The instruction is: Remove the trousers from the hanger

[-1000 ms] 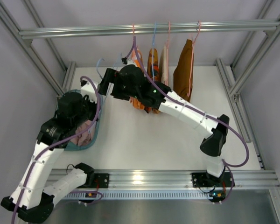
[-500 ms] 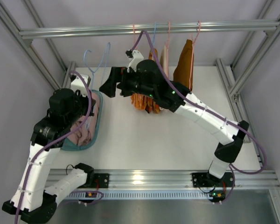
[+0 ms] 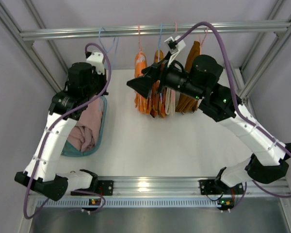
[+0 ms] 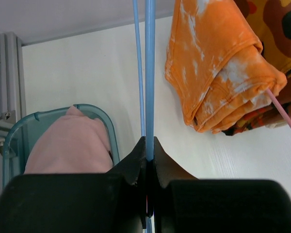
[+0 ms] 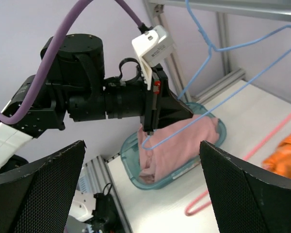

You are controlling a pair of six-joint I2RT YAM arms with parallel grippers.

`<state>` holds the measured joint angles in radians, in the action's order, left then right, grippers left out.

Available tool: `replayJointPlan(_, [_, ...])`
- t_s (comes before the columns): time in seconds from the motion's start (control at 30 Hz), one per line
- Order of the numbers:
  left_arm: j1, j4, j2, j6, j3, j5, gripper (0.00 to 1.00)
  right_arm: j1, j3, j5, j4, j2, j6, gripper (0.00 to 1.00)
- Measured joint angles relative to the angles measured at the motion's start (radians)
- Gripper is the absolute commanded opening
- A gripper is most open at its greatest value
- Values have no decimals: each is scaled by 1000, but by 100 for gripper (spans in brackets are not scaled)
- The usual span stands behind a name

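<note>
- Overhead, an aluminium rail [image 3: 233, 25] spans the far side of the white desk [image 3: 184, 145].
- Right arm [image 3: 242, 126] is raised toward the rail. The right gripper [image 3: 135, 83] points left, just beside the hanging row, with its fingers [image 5: 39, 189] wide apart and free of any cloth.
- Left arm [image 3: 53, 136] is raised at the left side. The left gripper [image 4: 149, 145] has its fingers pressed together on the wire of the blue hanger [image 4: 150, 73].
- Dark brown garment [image 3: 195, 53] hangs at the right end of the row, partly behind the right arm.
- Patterned orange garment [image 3: 158, 99] hangs mid-row.
- Orange trousers [image 4: 213, 73], mottled with white, hang folded over a pink hanger [image 4: 283, 114] at the left end of the row, touching neither gripper.
- Teal tray [image 3: 103, 124] sits on the desk's left side. Pink trousers [image 3: 89, 121] lie bunched inside it, off any hanger.
- Blue hanger's hook is up by the rail, left of the row. Whether it rests on the rail cannot be told.
</note>
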<state>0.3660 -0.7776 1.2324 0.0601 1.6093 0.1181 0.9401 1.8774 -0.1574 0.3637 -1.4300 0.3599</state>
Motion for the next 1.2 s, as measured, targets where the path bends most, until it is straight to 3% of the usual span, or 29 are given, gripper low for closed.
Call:
replayJointPlan(0.33, [0, 71, 134, 40, 74, 63, 0, -172, -132, -34, -4, 70, 39, 100])
replayJointPlan(0.73, [0, 90, 216, 106, 87, 56, 0, -237, -217, -81, -12, 91, 114, 100])
replayJointPlan(1.07, [0, 101, 233, 149, 75, 32, 18, -249, -244, -90, -27, 102, 132, 99])
replayJointPlan(1.2, [0, 103, 233, 148, 59, 28, 46, -257, -268, -92, -27, 109, 135, 99])
